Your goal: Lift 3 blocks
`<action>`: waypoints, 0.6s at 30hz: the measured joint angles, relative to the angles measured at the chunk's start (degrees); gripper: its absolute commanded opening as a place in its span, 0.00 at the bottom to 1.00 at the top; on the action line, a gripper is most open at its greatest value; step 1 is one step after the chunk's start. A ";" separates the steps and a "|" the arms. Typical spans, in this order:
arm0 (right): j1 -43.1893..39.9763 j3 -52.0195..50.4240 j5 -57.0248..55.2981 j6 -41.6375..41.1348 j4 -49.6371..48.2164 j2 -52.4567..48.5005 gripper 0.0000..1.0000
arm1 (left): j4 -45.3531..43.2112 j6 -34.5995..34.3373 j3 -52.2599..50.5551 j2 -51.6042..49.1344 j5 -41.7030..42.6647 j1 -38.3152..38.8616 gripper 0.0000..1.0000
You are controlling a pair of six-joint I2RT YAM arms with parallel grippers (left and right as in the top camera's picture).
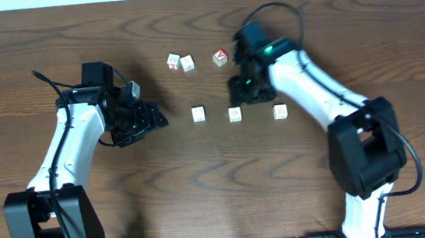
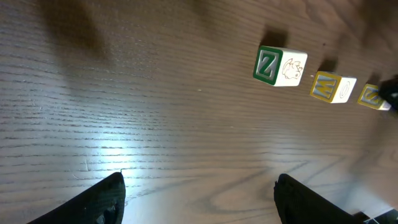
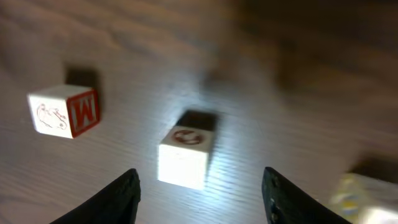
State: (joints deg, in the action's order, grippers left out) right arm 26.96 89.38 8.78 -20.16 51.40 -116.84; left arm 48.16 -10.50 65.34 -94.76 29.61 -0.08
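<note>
Three blocks (image 1: 235, 114) lay in a row on the table (image 1: 49, 41) between the arms; right gripper (image 1: 242, 97) hovered just behind the middle one, jaws apart, gripping nothing, seemingly lined up to close on it; left gripper (image 1: 153, 120) sat beside the row, jaws wide, empty.

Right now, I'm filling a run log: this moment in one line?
left gripper open, empty | right gripper open, hovering just behind a block | no block lifted
</note>
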 measured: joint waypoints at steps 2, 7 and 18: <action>2.05 -1.60 -1.68 -2.62 -0.70 0.00 0.60 | 0.13 0.00 0.00 -0.02 0.00 0.00 0.77; 4.02 -4.33 -4.61 -6.71 -4.22 -0.02 0.60 | 0.28 0.00 0.00 -0.02 -0.02 0.00 0.77; 5.53 -5.81 -9.68 -8.52 -6.58 -0.02 0.58 | 0.28 0.00 0.00 -0.02 0.00 0.00 0.77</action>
State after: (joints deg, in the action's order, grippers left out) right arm 32.49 83.57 -0.91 -28.69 44.82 -116.86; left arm 48.45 -10.50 65.34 -94.78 29.61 -0.08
